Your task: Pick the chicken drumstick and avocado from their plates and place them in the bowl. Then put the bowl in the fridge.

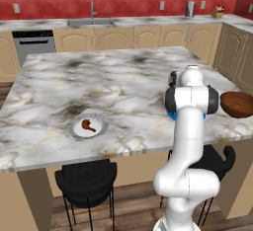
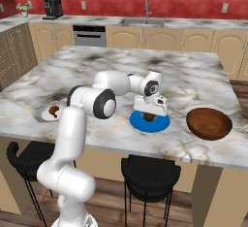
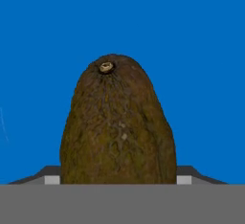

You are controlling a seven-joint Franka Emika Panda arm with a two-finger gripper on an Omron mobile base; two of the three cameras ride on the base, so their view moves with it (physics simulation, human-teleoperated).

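The avocado (image 3: 117, 127) lies on the bright blue plate (image 3: 191, 27), stem end up in the hand view. My gripper (image 3: 118, 180) is down around it, with the fingers (image 3: 51, 180) apart on either side. From the right base view the gripper (image 2: 150, 110) sits low over the avocado (image 2: 149, 117) on the blue plate (image 2: 138, 125). The chicken drumstick (image 1: 88, 125) rests on the white grey-rimmed plate (image 1: 74, 131) at the island's near left. To the right of the blue plate stands the dark wooden bowl (image 2: 209, 123), with nothing in it.
All of this sits on a marble island (image 2: 193, 80), close to its front edge. Black stools (image 2: 150, 175) stand below that edge. Along the back wall are a sink (image 1: 91, 21), a dishwasher (image 1: 33, 45) and tan cabinets.
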